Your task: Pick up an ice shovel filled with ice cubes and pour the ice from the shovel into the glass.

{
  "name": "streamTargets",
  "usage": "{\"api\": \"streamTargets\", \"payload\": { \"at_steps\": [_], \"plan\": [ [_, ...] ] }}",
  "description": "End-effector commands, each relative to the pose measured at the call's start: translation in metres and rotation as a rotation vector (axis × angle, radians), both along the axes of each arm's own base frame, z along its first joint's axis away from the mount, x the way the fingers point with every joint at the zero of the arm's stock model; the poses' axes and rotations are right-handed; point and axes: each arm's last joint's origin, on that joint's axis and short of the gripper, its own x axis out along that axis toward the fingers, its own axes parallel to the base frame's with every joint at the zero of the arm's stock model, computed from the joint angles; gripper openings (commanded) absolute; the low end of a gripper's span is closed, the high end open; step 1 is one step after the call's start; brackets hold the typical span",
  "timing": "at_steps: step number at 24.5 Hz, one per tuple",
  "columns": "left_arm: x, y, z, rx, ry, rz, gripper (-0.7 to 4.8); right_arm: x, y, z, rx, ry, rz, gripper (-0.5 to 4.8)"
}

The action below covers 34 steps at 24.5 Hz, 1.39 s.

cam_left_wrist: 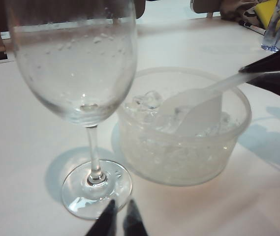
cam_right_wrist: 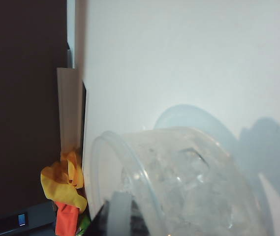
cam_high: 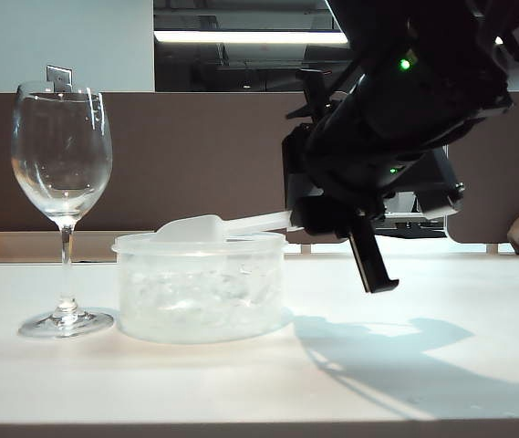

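Observation:
The tall clear glass (cam_high: 61, 155) (cam_left_wrist: 76, 64) stands upright and empty on the left of the white table. Right beside it is a round translucent tub (cam_high: 200, 292) (cam_left_wrist: 189, 157) (cam_right_wrist: 110, 147) full of ice cubes (cam_high: 195, 297) (cam_left_wrist: 147, 101) (cam_right_wrist: 189, 182). The ice shovel (cam_high: 195, 228) (cam_left_wrist: 199, 110) lies across the tub, blade on the ice, handle (cam_right_wrist: 120, 211) sticking out to the right. My right gripper (cam_high: 300, 219) (cam_left_wrist: 245, 70) (cam_right_wrist: 120, 221) is shut on the end of that handle. My left gripper (cam_left_wrist: 122, 209) hovers to the left of the glass, shut and holding nothing.
A brown partition runs behind the table (cam_high: 423, 365). A clear bottle (cam_left_wrist: 277, 29) stands at the far right edge. A yellow and orange cloth (cam_right_wrist: 63, 182) lies beyond the tub at the table's border. The right arm's shadow falls on the table right of the tub.

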Motion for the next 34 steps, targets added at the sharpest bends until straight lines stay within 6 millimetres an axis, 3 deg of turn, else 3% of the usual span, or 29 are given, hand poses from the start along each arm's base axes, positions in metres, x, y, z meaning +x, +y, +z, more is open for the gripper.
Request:
{"api": "streamTargets", "payload": {
  "at_steps": [1,19,26,34],
  "plan": [
    [0.000,0.000,0.001,-0.007,-0.006,-0.001,0.29,-0.001,0.000,-0.001,0.001,0.012,-0.006,0.01],
    [0.000,0.000,0.001,-0.007,-0.006,-0.001,0.29,0.005,-0.008,0.010,0.053,-0.023,-0.040,-0.01],
    [0.000,0.000,0.001,-0.007,-0.006,-0.001,0.29,0.008,-0.015,0.023,0.095,-0.061,-0.057,-0.01],
    [0.000,0.000,0.001,-0.007,-0.006,-0.001,0.29,0.006,-0.023,0.052,0.125,-0.198,-0.043,-0.01]
  ]
}}
